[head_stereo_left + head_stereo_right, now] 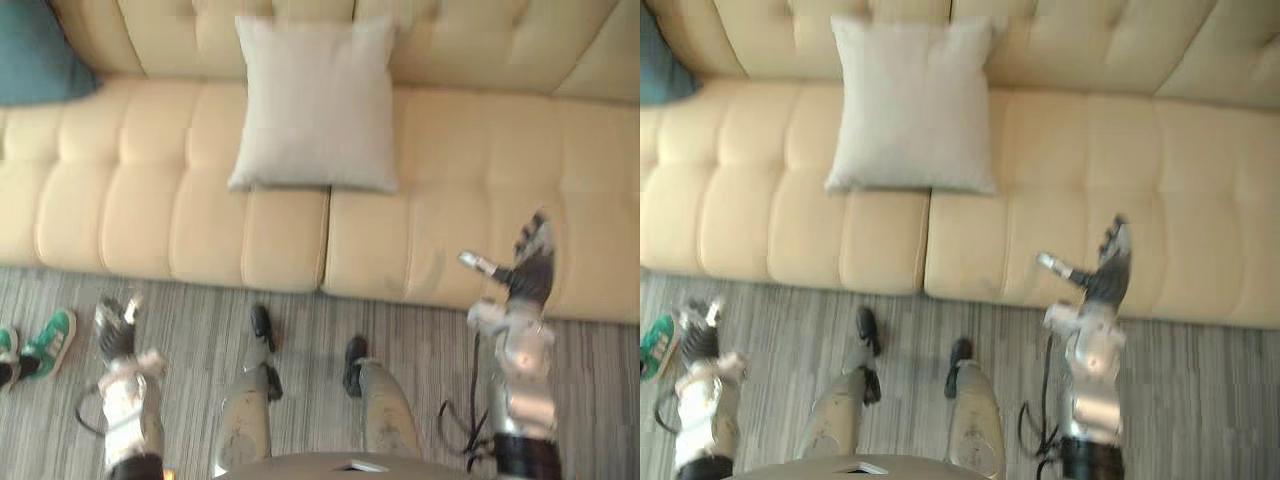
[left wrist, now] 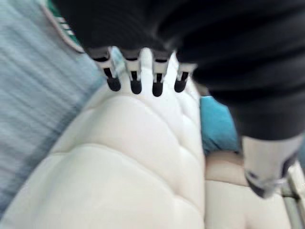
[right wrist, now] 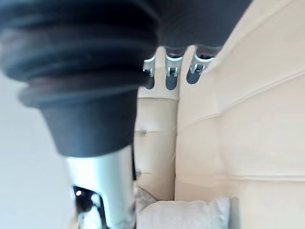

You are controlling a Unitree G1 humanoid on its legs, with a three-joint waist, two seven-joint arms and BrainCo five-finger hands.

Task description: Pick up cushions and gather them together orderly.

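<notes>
A pale grey cushion (image 1: 315,105) leans against the backrest in the middle of the cream sofa (image 1: 150,215). A teal cushion (image 1: 35,55) lies at the sofa's far left end, and its edge shows in the left wrist view (image 2: 217,124). My right hand (image 1: 527,272) is raised over the front of the right seat, fingers straight and thumb out, holding nothing. My left hand (image 1: 115,335) hangs low over the floor in front of the left seat, fingers relaxed and empty. In the right wrist view the grey cushion (image 3: 186,214) lies beyond the thumb.
A striped grey carpet (image 1: 300,340) runs along the sofa's front. A person's green and white shoes (image 1: 45,345) stand on the carpet at the far left, close to my left hand.
</notes>
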